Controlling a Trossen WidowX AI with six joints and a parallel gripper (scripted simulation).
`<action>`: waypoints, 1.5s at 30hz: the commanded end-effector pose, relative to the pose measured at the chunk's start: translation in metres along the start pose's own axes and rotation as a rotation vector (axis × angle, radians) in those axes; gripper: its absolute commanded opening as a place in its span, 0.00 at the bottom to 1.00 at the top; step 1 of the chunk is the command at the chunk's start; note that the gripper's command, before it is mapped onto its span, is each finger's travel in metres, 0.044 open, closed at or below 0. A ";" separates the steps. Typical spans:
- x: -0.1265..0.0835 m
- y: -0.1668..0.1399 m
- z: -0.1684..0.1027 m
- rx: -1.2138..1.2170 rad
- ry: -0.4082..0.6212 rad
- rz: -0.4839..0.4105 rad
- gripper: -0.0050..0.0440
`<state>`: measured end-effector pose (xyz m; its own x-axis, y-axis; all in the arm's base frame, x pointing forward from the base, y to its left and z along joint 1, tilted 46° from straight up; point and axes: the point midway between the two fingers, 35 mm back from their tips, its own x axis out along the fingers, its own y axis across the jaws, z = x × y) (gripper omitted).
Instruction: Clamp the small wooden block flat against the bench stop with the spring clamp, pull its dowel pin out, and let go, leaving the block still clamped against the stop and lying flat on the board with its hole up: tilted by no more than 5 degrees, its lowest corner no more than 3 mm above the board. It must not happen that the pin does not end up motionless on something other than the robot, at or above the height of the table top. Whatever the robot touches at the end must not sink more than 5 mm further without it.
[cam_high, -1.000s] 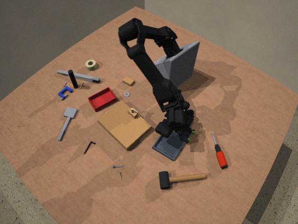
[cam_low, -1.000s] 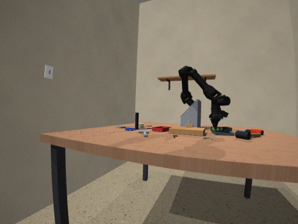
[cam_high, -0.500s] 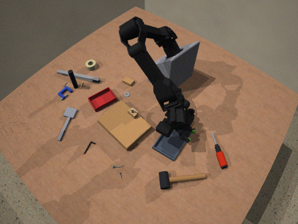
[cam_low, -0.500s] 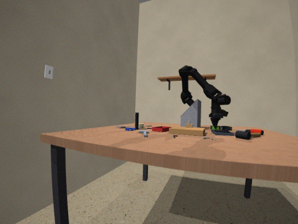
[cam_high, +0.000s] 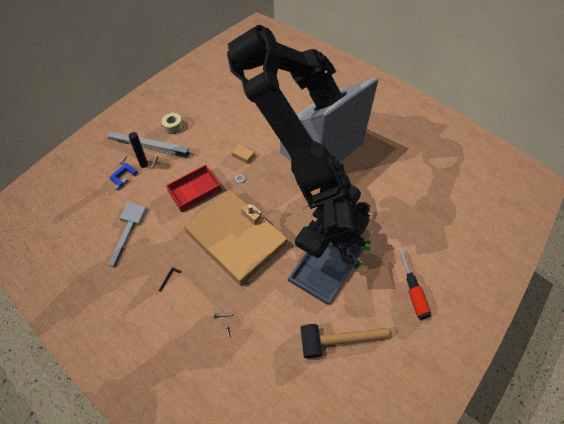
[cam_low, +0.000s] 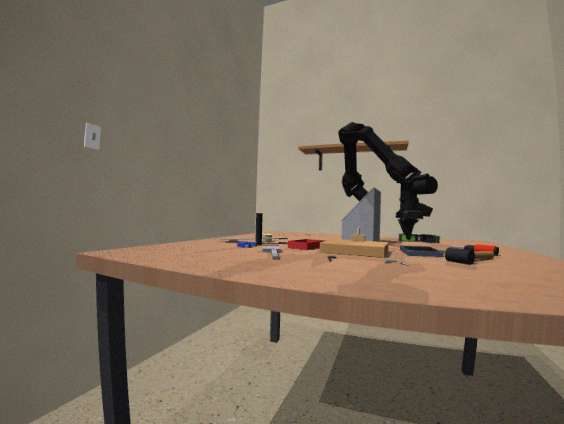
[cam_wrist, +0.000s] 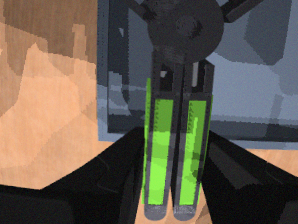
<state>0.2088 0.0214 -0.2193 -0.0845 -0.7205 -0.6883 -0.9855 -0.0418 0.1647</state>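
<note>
The gripper (cam_wrist: 168, 183) pinches the spring clamp's (cam_wrist: 174, 143) green handles nearly together over the blue-grey tray (cam_high: 320, 277). Its fingertips are against the sides of the handles. At 9 o'clock, the small wooden block (cam_high: 251, 213) with its pin sits on the board (cam_high: 235, 245); the bench stop is hard to make out.

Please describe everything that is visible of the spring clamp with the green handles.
The spring clamp has a dark body, a round pivot and two long handles with bright green grips. In the wrist view the handles lie close together, almost parallel, squeezed between the gripper fingers. Dark jaws spread out beyond the pivot. The clamp is at the far corner of the grey-blue tray, right of the wooden board. Whether it rests on the tray cannot be told.
</note>
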 end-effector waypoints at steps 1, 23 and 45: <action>-0.007 -0.004 0.001 0.013 -0.010 -0.008 0.10; -0.030 -0.005 0.001 0.011 -0.011 -0.009 0.10; -0.055 -0.004 0.001 0.009 -0.009 -0.008 0.10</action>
<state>0.2133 0.0551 -0.1873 -0.0860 -0.7225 -0.6860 -0.9847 -0.0432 0.1690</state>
